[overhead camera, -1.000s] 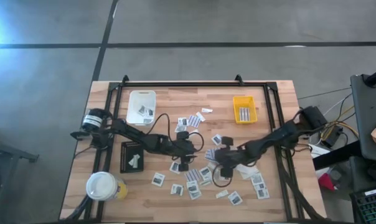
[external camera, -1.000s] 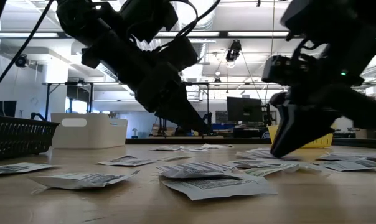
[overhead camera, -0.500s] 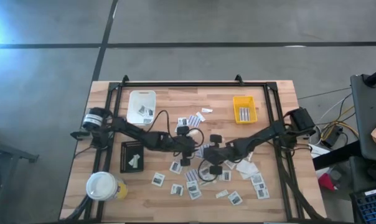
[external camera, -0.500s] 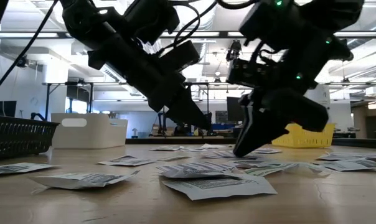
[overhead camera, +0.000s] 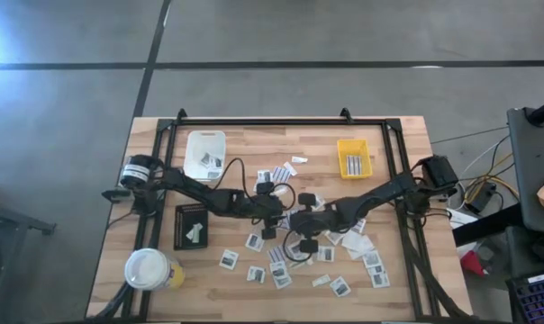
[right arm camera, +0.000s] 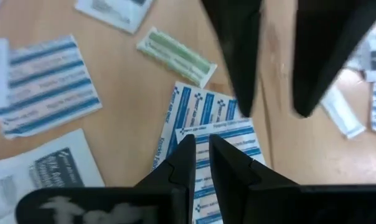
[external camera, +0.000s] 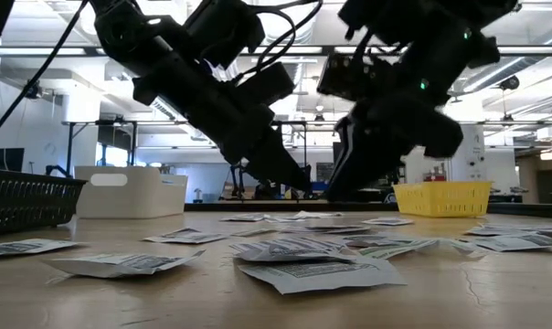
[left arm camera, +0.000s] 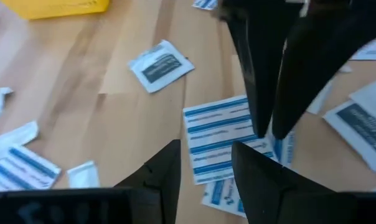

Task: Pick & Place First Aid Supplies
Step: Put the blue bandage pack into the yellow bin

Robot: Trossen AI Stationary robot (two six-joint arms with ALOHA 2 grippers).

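Wooden table (overhead camera: 407,270) strewn with first aid supplies (overhead camera: 281,261).

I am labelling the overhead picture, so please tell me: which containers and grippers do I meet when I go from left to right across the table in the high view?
Cup → black tray → white tray → left gripper → right gripper → yellow tray.

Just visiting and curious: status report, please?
Left gripper open, low over blue-striped packets mid-table. Right gripper right beside it, over the same cluster. Tight quarters: arms could clash.
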